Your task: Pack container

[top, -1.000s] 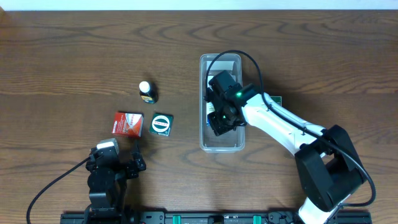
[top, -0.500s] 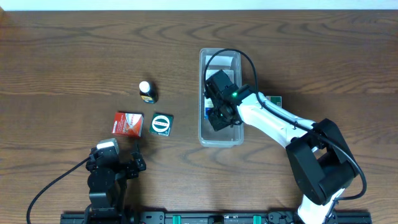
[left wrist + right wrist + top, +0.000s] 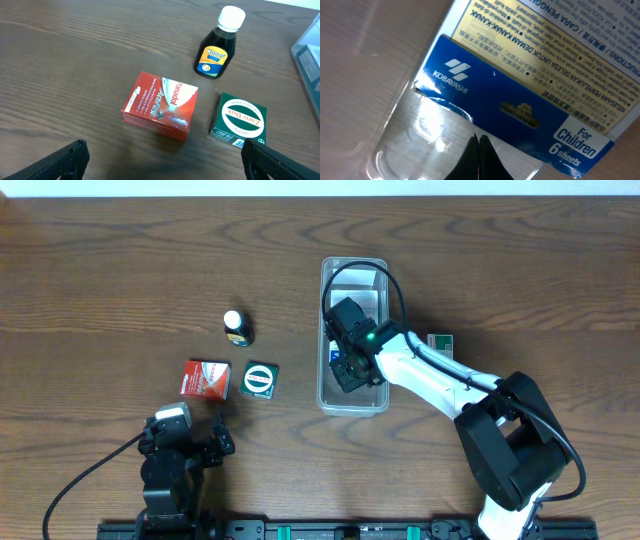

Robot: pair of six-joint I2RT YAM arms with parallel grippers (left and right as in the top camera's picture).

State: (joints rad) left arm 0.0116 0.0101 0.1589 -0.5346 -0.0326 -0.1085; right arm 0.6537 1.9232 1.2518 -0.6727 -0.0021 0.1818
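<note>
the container [image 3: 352,404] lies a little right of the middle of the table [image 3: 120,260], its long side running away from our base, and we see straight through its clear walls. inside it lies a flat pack [image 3: 520,75], blue and white with a yellow panel of small print, marked "kobayashi" and "for children 6 sheets". from overhead only a white part of it at the far end and a bit of blue by the left wall show, because the right arm [image 3: 430,370] covers the middle, so we cannot tell whether anything else lies under there. just right of the container a small green thing [image 3: 441,341] peeks out from behind that arm, too hidden to name. the right arm reaches in from the near right side across the rim. the right gripper [image 3: 479,160] points down into the container with its two dark fingertips pressed together and nothing between them. they sit over clear plastic just off the blue edge of the pack, and we cannot tell whether they touch the floor. the left arm [image 3: 170,470] sits folded at the near left edge. the left gripper [image 3: 167,160] is spread wide and empty, facing a red box [image 3: 161,106], a green box [image 3: 241,120] just beside it and, beyond them, an upright dark bottle [image 3: 218,45] with a white cap, all well left of the container.
</note>
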